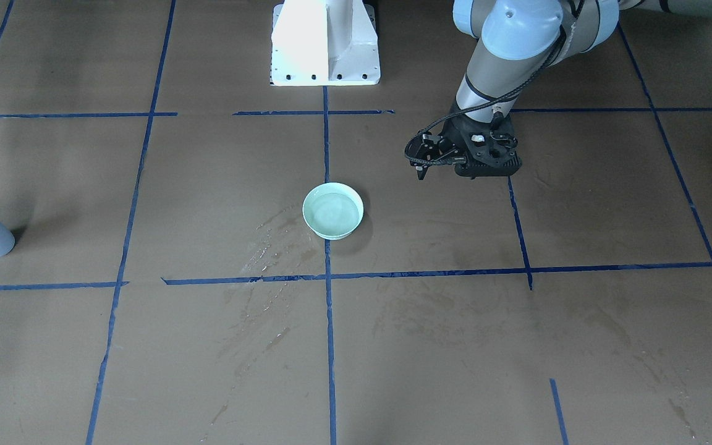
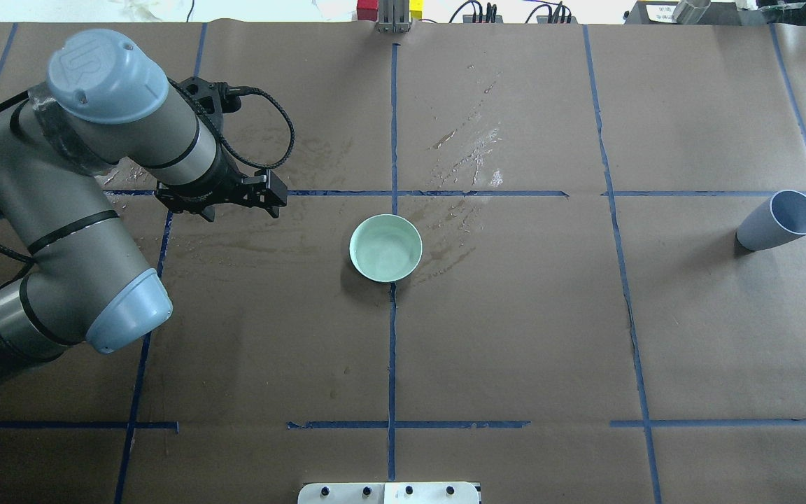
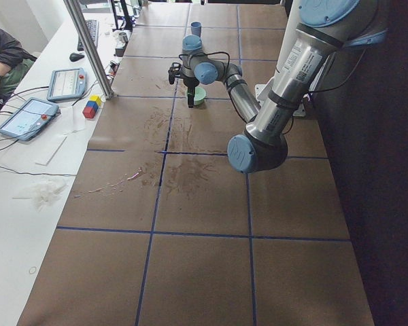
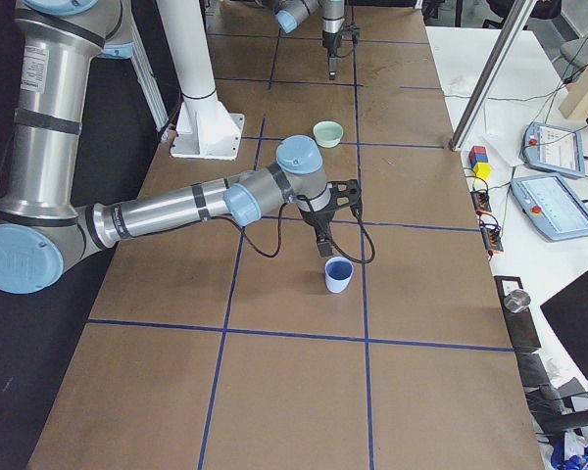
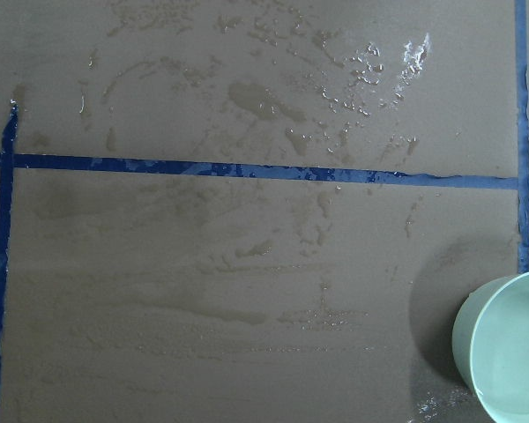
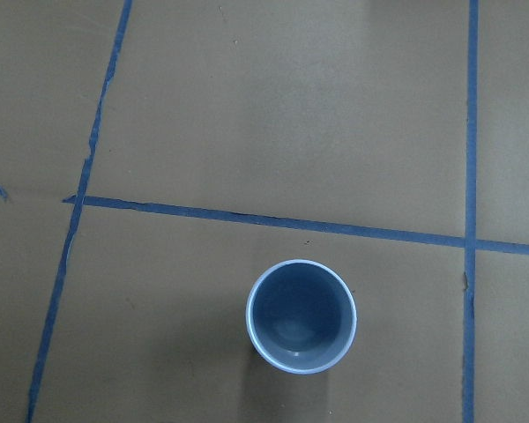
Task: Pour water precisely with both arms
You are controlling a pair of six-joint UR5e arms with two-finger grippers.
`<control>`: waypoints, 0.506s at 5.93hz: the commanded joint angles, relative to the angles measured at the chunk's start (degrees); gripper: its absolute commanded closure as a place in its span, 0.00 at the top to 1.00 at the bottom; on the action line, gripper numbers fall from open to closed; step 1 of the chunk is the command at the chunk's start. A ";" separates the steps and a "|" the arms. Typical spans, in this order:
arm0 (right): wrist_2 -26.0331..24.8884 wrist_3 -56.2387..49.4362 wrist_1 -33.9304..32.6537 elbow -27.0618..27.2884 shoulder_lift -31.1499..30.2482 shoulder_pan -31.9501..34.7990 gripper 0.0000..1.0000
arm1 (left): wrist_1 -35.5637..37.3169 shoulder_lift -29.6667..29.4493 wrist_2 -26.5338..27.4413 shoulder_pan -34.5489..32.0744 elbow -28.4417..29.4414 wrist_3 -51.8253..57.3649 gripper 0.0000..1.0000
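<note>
A pale green bowl (image 1: 333,233) stands at the table's middle and holds clear water (image 1: 331,211); it also shows in the overhead view (image 2: 385,248) and at the lower right of the left wrist view (image 5: 511,352). My left gripper (image 1: 484,168) (image 2: 210,203) points down over bare board, well to my left of the bowl. Its fingers are open. A blue-grey cup (image 2: 774,222) (image 6: 301,315) stands upright far to my right. My right gripper (image 4: 325,240) hangs high up to one side of the cup, apart from it. It is open, but I cannot tell whether the cup holds water.
Shiny wet streaks (image 1: 269,247) lie on the brown board beside the bowl, on the operators' side. The white pedestal (image 1: 325,43) stands at the robot's edge. A metal post (image 4: 490,69), coloured blocks (image 4: 480,162) and tablets (image 4: 549,152) sit along the operators' bench.
</note>
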 commanded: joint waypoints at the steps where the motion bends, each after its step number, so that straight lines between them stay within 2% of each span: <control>1: -12.20 12.56 19.62 -0.65 -7.93 -9.63 1.00 | 0.00 -0.01 0.00 0.11 -0.01 -0.03 1.00; 2: -14.61 13.56 25.19 -3.61 -8.58 -11.07 1.00 | 0.00 -0.01 0.00 0.20 0.17 -0.03 1.00; 3: -18.11 16.88 34.55 -8.86 -8.58 -12.56 1.00 | 0.00 -0.01 0.00 0.29 0.17 -0.03 1.00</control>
